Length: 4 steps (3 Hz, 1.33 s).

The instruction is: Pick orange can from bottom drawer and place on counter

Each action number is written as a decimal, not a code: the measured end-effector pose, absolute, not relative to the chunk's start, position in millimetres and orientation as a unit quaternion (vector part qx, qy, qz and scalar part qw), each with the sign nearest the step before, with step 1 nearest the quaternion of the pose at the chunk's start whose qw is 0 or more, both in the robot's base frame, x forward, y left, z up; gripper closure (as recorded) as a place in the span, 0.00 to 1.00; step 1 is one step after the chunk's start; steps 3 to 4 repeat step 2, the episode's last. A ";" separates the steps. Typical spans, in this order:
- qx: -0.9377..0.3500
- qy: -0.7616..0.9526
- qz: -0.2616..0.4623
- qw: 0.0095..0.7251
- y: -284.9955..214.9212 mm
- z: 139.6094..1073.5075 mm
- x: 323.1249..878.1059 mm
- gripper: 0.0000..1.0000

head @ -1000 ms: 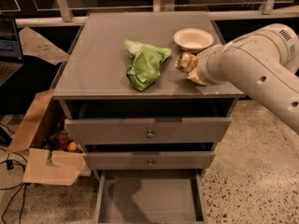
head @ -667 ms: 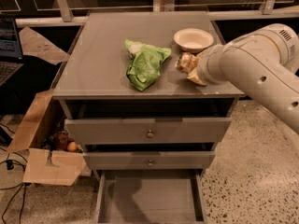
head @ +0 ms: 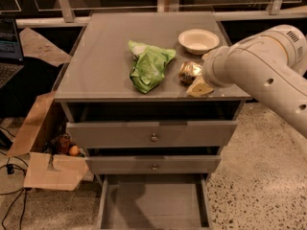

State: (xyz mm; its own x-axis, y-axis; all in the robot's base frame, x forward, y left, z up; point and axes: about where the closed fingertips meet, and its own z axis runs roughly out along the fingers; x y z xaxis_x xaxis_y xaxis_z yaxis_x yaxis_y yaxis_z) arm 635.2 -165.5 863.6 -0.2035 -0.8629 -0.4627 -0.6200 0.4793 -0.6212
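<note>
The orange can (head: 187, 72) is on the counter (head: 100, 61), right of middle, just below the white bowl. My gripper (head: 195, 81) is at the can's right side, close against it, at the end of the white arm (head: 259, 66) that reaches in from the right. I can see that the can stands free. The bottom drawer (head: 153, 202) is pulled open at the foot of the cabinet, and its grey floor shows nothing inside.
A green bag (head: 148, 65) lies mid-counter, left of the can. A white bowl (head: 199, 40) sits behind the can. The two upper drawers (head: 153, 134) are slightly open. A cardboard box (head: 48, 150) with small items stands on the floor at left.
The gripper and the can have shifted slightly toward the counter's front edge. Nothing else has moved.
</note>
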 end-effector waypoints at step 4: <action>-0.487 0.761 -0.151 0.401 -165.5 863.6 635.2 0.00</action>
